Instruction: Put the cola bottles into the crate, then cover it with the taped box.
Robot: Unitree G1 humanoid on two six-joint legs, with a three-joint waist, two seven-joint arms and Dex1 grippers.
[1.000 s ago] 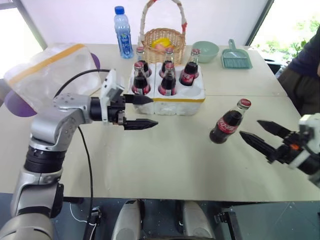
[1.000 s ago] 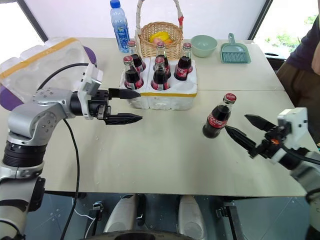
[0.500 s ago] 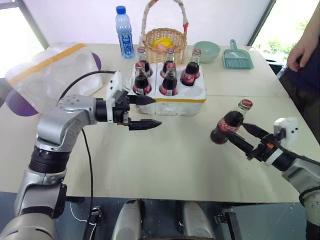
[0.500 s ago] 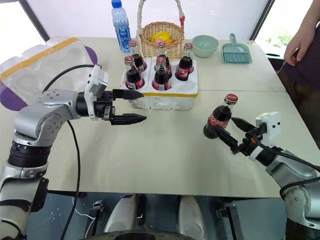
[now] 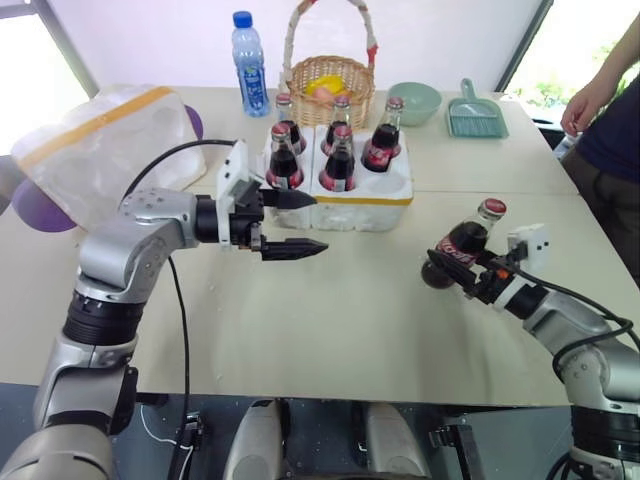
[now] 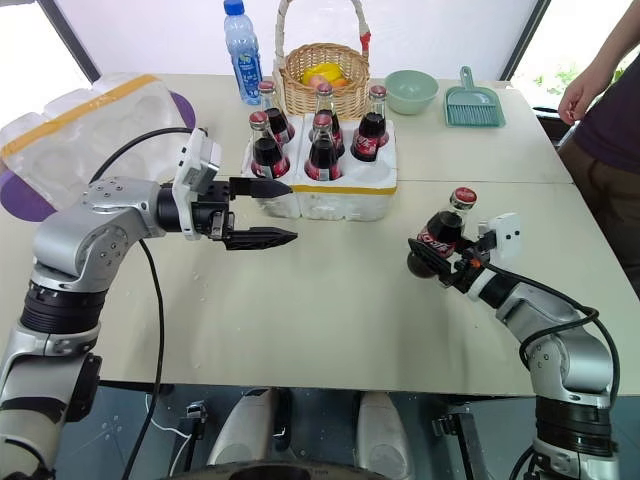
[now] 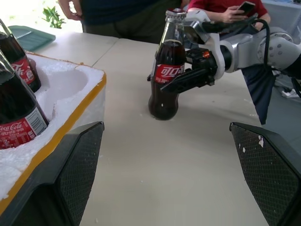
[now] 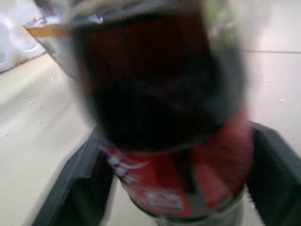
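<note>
Taped box (image 5: 100, 140) cut off at frame edge

A bright indoor test room: a plain beige table (image 5: 330, 330) by big windows (image 5: 580, 50), with a person (image 5: 610, 130) standing beside it.

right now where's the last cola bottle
It stands on the table at the robot's right, apart from the crate, with the right pincer closing on the last cola bottle.
</note>
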